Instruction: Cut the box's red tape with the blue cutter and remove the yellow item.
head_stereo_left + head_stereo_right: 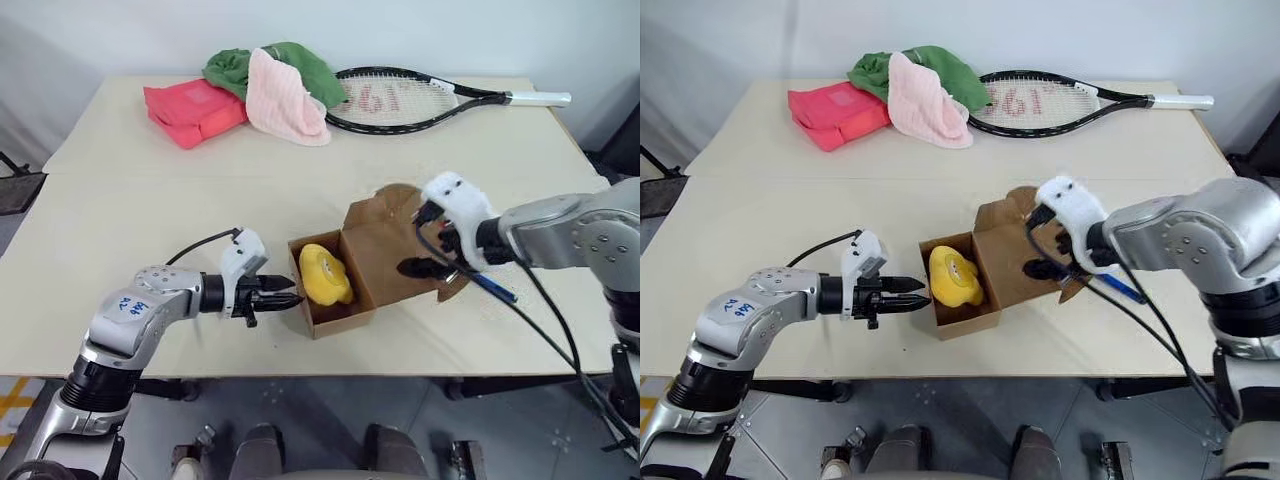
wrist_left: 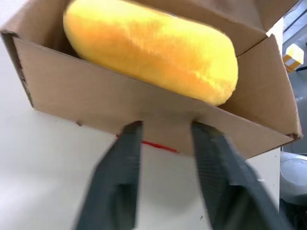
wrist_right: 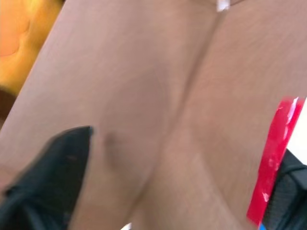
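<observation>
Head views: the box [image 1: 345, 270] sits open near the front edge of the desk [image 1: 150, 220], lid flap thrown back toward the right. The yellow item [image 1: 326, 275] lies inside, against the box's left wall. The left gripper [image 1: 285, 300] points level at that wall from just beside it, its fingers a narrow gap apart and holding nothing. The right gripper [image 1: 425, 265] hangs over the opened flap, which lies between it and the yellow item; its fingers are spread wide and empty. The cutter [image 1: 493, 288] lies on the desk just beyond the flap, partly hidden under the right wrist and its cable. At the far side, well apart, lie a red package [image 1: 195, 110], a green cloth [image 1: 290, 65], a pink cloth [image 1: 285, 100] and a racket [image 1: 420, 100].

Left wrist view: the fingers [image 2: 122, 167] stand slightly parted before the box wall, with the yellow item above its rim.

Right wrist view: wide-set fingers [image 3: 50, 167] frame bare cardboard and a strip of red tape [image 3: 273, 158].
</observation>
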